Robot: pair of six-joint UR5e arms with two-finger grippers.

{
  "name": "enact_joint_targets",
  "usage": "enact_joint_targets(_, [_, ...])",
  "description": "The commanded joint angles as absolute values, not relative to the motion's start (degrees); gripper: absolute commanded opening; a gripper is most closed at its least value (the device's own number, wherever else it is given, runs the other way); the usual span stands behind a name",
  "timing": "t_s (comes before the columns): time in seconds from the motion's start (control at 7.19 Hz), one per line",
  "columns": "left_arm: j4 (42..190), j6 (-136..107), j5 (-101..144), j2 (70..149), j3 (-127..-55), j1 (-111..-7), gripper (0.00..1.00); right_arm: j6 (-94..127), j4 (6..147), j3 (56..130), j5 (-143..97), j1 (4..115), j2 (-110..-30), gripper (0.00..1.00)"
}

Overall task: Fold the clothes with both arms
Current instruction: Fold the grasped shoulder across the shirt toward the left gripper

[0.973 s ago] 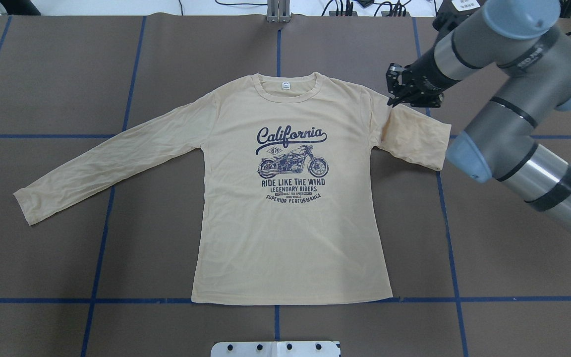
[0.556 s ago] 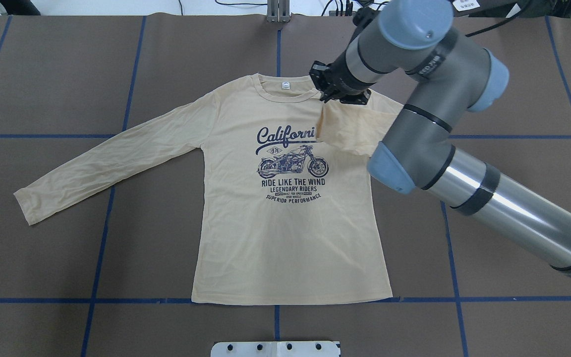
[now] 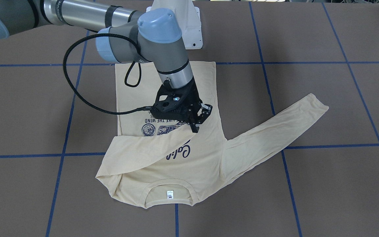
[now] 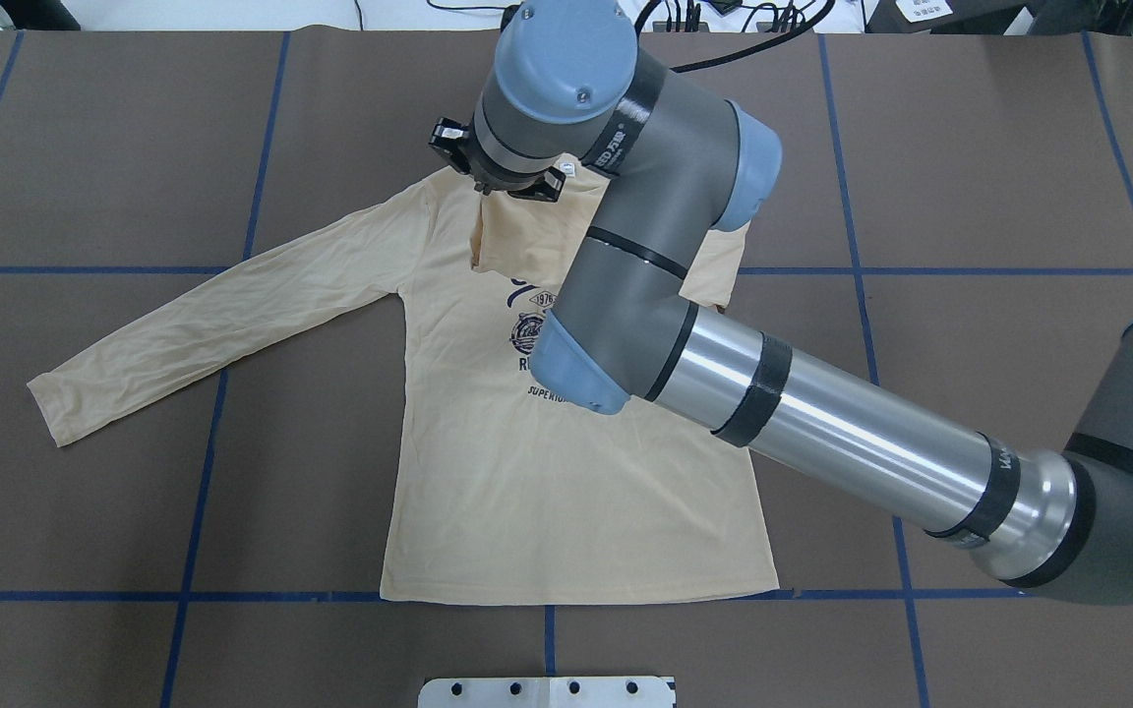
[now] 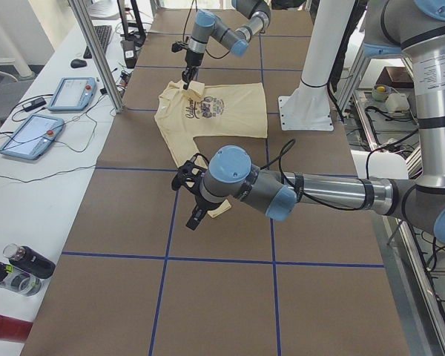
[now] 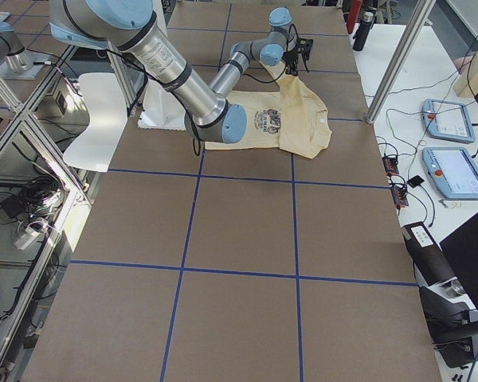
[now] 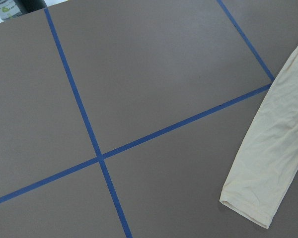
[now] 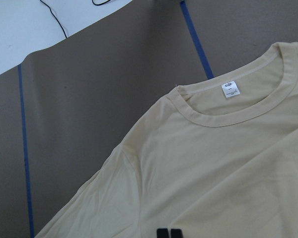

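**Shirt** [image 4: 566, 511]: cream, long-sleeved, lying face up on the mat [image 4: 114, 147], directly under the right gripper. The collar is just beyond the fingertips and the hem is well behind them, toward the base.

**Right gripper** [image 3: 194, 126]: jaws closed to a thin pinch on the cuff end of the sleeve [image 3: 137, 153], held a little above the chest. The sleeve drapes diagonally from its shoulder across the print. Judged purpose: laying this sleeve over the body as an opening fold.

**Left gripper** [image 5: 193, 204]: well above the mat, near the cuff [image 7: 248, 208] of the other sleeve [image 4: 212, 324]. That cuff lies flat. The gripper is fully open. It is judged to be waiting to take that cuff for the matching fold.

**Writing:**
- Print [image 3: 179, 152], navy: "Cali" shows just past the fingertips and "THE WIND" just behind the gripper body.
- Overhead: a "1976" badge [image 4: 544, 298] and the start of "SUPERIOR". The sleeve and arm cover the rest.

**Label** [image 3: 169, 195]: white, at the neck, with text too small to read.
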State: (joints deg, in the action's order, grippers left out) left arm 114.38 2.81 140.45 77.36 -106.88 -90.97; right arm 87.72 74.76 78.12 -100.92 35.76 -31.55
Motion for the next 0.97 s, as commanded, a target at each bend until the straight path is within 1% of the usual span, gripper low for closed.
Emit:
enact_joint_targets(0.0, [114.35,2.81,140.45,77.34,-106.7,-90.97,1.0,87.37,74.79,75.41,-96.96,32.01,-29.09,0.0])
enact_joint_targets(0.42, [114.35,2.9,140.54,77.34,-106.52,-90.97,1.0,86.66,74.71,71.91,-94.92,29.8,-27.6,0.0])
enact_joint_targets(0.56, [114.26,2.9,140.54,77.34,-106.35,-90.97,1.0,87.36,74.62,68.5,-94.92,29.79,-25.42,0.1])
enact_joint_targets(0.7, [114.26,2.9,140.54,77.52,-106.17,-90.71,1.0,87.36,74.36,65.25,-94.92,29.79,-23.4,0.23])
enact_joint_targets(0.83, [114.26,2.73,140.62,79.17,-105.39,-89.48,1.0,87.28,74.36,65.04,-94.75,29.71,-23.21,0.92])
